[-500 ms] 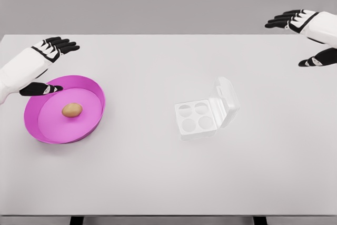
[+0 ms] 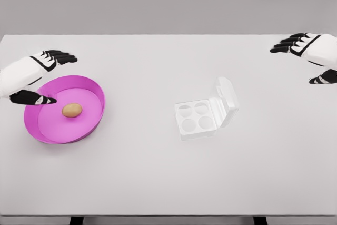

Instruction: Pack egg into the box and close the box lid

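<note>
Left hand [image 2: 38,75], fingers spread and empty, hovers at the pink bowl's [image 2: 92,85] far-left rim, the egg [image 2: 72,110] lying just below-right of it, long axis sideways; right hand [image 2: 310,51], also open, sits much farther off, beyond the open box [image 2: 202,114].

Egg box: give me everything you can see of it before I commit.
The white four-cup plastic egg box sits right of the table's middle, flat on the white table. Its lid is hinged on the right side and stands open, tilted up. All four round cups are empty. Neither hand touches it.
</note>
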`<control>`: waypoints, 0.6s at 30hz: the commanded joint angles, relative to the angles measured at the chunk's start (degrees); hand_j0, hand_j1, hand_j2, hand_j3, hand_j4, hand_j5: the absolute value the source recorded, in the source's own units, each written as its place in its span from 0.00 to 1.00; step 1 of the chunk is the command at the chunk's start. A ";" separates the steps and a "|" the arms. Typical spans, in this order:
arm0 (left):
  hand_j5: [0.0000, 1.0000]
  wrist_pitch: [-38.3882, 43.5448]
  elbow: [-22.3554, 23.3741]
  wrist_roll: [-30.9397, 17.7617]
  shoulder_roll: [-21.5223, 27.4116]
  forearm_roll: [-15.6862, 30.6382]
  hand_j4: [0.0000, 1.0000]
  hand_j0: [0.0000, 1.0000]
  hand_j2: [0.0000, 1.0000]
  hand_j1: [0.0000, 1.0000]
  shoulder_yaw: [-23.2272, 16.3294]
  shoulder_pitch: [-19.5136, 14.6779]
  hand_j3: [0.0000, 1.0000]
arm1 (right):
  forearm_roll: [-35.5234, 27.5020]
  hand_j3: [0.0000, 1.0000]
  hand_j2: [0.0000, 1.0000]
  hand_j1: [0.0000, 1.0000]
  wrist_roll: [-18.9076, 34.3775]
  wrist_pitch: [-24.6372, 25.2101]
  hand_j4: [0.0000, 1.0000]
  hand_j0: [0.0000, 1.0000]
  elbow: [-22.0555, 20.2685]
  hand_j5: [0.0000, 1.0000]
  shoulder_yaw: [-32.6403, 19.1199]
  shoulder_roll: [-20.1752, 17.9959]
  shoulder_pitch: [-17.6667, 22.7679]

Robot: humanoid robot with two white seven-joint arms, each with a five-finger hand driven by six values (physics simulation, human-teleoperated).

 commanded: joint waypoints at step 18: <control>1.00 0.03 -0.20 -23.11 1.18 9.56 1.00 1.00 1.00 1.00 0.10 -2.20 1.00 | 5.99 1.00 1.00 1.00 -0.04 0.22 1.00 1.00 0.17 1.00 -0.33 1.88 9.41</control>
